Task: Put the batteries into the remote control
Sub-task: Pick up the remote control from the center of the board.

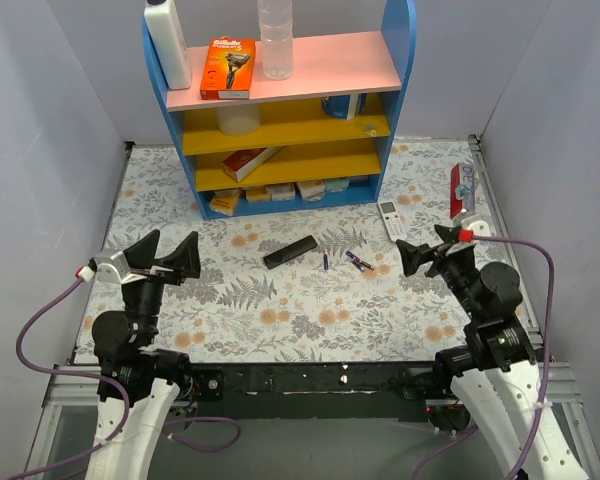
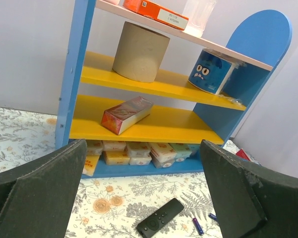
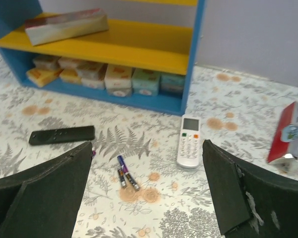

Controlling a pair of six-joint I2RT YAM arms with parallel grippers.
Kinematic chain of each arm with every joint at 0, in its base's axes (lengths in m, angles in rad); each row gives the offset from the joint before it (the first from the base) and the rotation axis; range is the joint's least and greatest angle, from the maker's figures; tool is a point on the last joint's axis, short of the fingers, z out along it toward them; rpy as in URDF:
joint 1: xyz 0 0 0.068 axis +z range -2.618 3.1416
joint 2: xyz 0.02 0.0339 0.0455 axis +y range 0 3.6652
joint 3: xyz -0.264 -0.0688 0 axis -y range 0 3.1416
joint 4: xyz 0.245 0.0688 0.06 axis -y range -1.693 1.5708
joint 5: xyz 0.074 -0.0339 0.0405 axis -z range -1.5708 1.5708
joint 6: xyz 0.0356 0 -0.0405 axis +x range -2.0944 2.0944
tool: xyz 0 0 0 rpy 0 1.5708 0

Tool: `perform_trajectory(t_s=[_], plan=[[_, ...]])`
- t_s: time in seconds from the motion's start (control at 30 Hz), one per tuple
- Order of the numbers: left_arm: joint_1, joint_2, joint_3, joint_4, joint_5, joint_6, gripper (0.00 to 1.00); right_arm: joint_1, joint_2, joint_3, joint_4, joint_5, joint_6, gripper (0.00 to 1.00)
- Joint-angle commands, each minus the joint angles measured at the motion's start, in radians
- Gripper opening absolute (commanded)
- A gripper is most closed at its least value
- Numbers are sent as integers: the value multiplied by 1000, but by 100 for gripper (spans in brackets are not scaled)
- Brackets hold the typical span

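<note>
- left gripper (image 1: 168, 256): jaws wide apart, nothing held; near-left of the black remote (image 1: 289, 251), well apart from it.
- right gripper (image 1: 429, 252): jaws wide apart, nothing held; right of the black remote, past the batteries.
- batteries (image 1: 358, 262): loose on the table, right of the black remote; a touching pair, plus a single battery (image 1: 326, 261) between the pair and the remote.
- from the right wrist: pair ahead and a little left of the open jaws, long axes roughly near-to-far, slightly slanted.
- judged closer to the right arm than the left, so a right-arm pick looks likely, with fingers closing across the slim width.
- black remote: buttons up, long axis slanted, right end farther away; no open battery bay seen.
- white remote (image 1: 389, 219): far-right of the black remote, buttons up, just before the blue shelf (image 1: 386, 150); cannot tell which remote takes the cells.
</note>
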Motion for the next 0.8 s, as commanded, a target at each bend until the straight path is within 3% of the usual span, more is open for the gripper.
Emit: perform_trajectory(t_s=[0.0,0.2,0.23,0.33,0.5,0.77], plan=[[-4,-16,31,-74,-9,-39,98,-4,169,127,-64,-133,40,98],[-21,-41,39,-157,-40,-84,98,-5,433,206,-82,-242,101,98],[-26,-39,41,-163,-48,-85,98,-4,536,253,-91,-297,88,98],[-32,-39,41,-165,-64,-79,98,27,753,340,-166,-372,-13,98],[-36,-52,41,-169,-75,-76,98,208,1017,524,-237,-300,-199,98],[-46,-53,42,-173,-78,-73,98,317,1404,762,-280,-296,-460,98]])
